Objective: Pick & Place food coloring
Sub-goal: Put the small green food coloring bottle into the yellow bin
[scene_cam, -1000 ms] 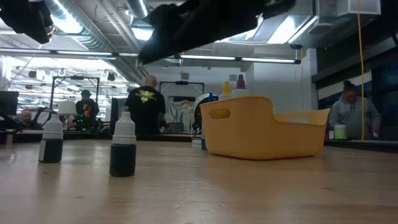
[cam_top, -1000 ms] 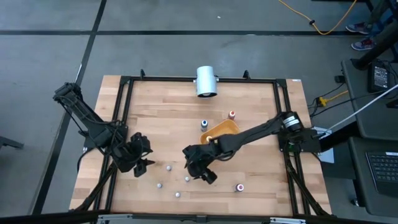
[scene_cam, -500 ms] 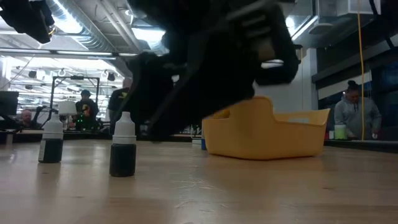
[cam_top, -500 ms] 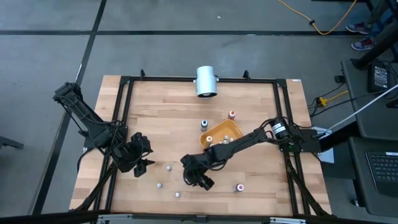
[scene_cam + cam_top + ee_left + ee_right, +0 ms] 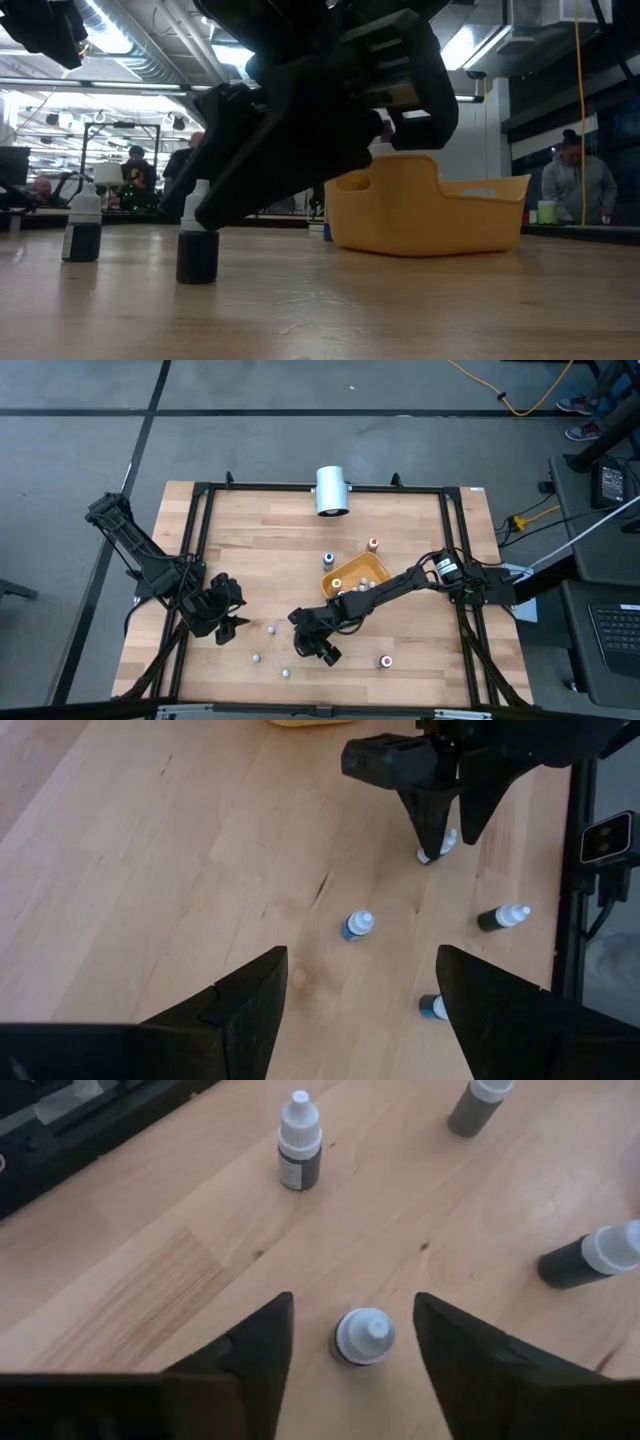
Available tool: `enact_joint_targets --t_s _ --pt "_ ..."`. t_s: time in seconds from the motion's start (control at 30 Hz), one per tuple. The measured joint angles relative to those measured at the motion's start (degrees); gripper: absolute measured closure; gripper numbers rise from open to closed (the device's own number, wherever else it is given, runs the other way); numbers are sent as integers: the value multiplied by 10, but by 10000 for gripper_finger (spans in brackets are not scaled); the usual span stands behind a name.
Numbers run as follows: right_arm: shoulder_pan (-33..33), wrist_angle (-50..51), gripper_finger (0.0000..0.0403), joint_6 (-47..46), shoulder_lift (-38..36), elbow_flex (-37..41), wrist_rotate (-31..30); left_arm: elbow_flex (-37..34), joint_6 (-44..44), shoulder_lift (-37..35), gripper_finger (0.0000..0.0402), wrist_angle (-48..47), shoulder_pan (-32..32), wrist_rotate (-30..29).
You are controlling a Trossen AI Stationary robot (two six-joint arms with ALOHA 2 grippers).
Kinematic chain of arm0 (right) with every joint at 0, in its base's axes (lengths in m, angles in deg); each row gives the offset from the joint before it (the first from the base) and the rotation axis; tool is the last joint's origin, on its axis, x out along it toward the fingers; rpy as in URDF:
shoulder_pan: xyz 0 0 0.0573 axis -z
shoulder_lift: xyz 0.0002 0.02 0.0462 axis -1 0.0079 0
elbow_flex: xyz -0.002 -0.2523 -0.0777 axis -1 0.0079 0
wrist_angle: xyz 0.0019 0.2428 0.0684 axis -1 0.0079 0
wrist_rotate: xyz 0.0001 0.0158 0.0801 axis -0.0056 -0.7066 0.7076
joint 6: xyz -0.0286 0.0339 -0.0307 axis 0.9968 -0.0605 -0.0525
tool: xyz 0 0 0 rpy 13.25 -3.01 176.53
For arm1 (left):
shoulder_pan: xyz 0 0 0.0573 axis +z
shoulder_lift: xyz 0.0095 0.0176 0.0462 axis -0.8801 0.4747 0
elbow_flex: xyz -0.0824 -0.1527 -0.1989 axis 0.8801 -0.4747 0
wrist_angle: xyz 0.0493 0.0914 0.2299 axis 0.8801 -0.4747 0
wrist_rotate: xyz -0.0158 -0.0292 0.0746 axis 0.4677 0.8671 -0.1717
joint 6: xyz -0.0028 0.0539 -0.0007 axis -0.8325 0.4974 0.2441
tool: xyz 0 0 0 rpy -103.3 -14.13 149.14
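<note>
1. White-capped and dark-bodied, the food coloring bottle (image 5: 363, 1337) you are working on stands upright on the wooden table (image 5: 270, 560), near the front edge and a little left of centre.
2. Your right gripper (image 5: 352, 1342) is lowered over that bottle, with one dark finger on each side of it. The fingers are still apart from the bottle's sides, so you see gaps and no grip yet.
3. From the left wrist view you can see the same thing: the right gripper's two fingers (image 5: 432, 820) point down with the bottle's white cap showing at their tips.
4. Around it you have more loose bottles on the table: one upright just beyond it (image 5: 298, 1155), one standing upright nearby (image 5: 595, 1256), and another at the edge of the right wrist view (image 5: 478, 1104).
5. In the high view, look for small pale caps to the left of the gripper, at (image 5: 269, 628), (image 5: 256, 657) and (image 5: 285, 672), and a red bottle (image 5: 385, 660) to its right.
6. Further back sits the orange-yellow tray (image 5: 378, 565) with several bottles already inside, plus a blue bottle (image 5: 328, 559) and a red one (image 5: 373, 544) standing beside it.
7. Your left gripper (image 5: 232, 626) waits with its fingers partly open, well above the table's left side, holding nothing.
8. At the back edge lies a white cylinder (image 5: 331, 491).
</note>
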Motion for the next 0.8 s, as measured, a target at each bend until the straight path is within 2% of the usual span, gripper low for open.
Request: enact_joint_targets --t_s 0.3,0.43,0.63,0.8 --pt "5 0 309 0 0 0 -2 0 0 0 153 1 0 -5" --pt "9 -2 345 0 0 0 -2 0 0 0 153 1 0 -13" --pt "9 -1 345 1 -17 -4 -2 0 5 0 153 1 0 -14" --pt "13 102 334 53 -44 -66 -25 0 17 0 153 1 0 -17"
